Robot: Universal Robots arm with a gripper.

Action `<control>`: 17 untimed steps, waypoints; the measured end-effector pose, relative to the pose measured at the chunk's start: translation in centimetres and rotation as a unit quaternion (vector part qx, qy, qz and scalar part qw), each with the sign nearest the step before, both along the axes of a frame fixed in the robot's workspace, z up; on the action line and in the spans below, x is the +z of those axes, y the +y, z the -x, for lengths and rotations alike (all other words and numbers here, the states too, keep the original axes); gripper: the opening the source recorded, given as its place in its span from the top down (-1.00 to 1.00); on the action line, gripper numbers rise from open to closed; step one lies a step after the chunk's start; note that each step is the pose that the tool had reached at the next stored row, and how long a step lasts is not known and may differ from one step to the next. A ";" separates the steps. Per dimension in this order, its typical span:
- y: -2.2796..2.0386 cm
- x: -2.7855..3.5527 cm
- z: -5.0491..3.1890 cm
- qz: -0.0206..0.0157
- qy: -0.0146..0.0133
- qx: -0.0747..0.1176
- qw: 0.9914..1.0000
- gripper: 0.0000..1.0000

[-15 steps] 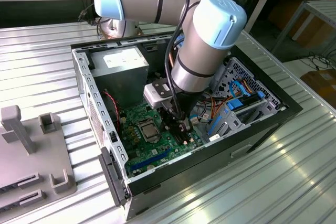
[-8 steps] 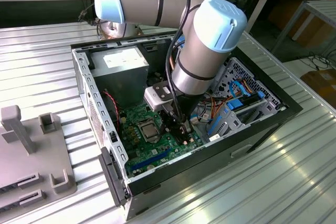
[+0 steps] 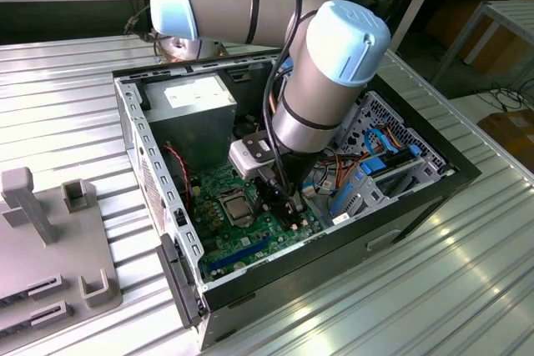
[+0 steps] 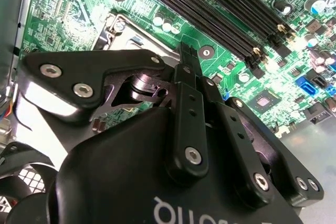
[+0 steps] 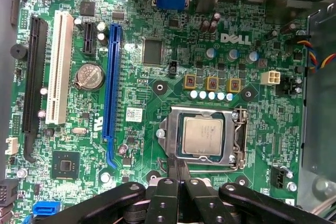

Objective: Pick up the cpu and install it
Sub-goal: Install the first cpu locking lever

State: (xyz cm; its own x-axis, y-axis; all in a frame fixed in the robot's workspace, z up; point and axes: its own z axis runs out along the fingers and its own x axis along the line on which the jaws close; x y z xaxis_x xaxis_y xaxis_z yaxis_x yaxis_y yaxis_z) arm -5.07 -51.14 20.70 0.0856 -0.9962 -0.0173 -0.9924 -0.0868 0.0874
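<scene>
A: Left to right across the first wrist view: expansion slots (image 5: 111,82), then the cpu (image 5: 202,136) seated in its socket frame (image 5: 239,137).

B: Gripper (image 5: 178,174)?

A: Fingers pressed together, holding nothing, tips just beside the frame edge.

B: Risk?

A: Drifting sideways could catch the frame's lever or scrape the board (image 5: 157,51).

A ribbed, silver-grey metal surface (image 3: 67,114) fills the exterior view. An open black computer case (image 3: 417,206) lies on its side on it, near the middle, its inside facing up. At the exterior view's left, apart from the case, a flat grey plate (image 3: 50,260) rests on the surface, with upright grey posts and small blocks standing on it.
</scene>
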 end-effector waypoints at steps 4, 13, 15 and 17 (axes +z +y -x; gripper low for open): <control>0.01 -0.13 -0.19 0.000 0.000 0.002 1.000 0.79; 0.00 -0.70 -0.61 0.000 0.000 0.011 1.000 0.79; 0.01 -0.77 -0.68 0.000 0.000 0.012 1.000 0.79; 0.01 -0.84 -0.70 0.000 0.000 0.013 1.000 0.79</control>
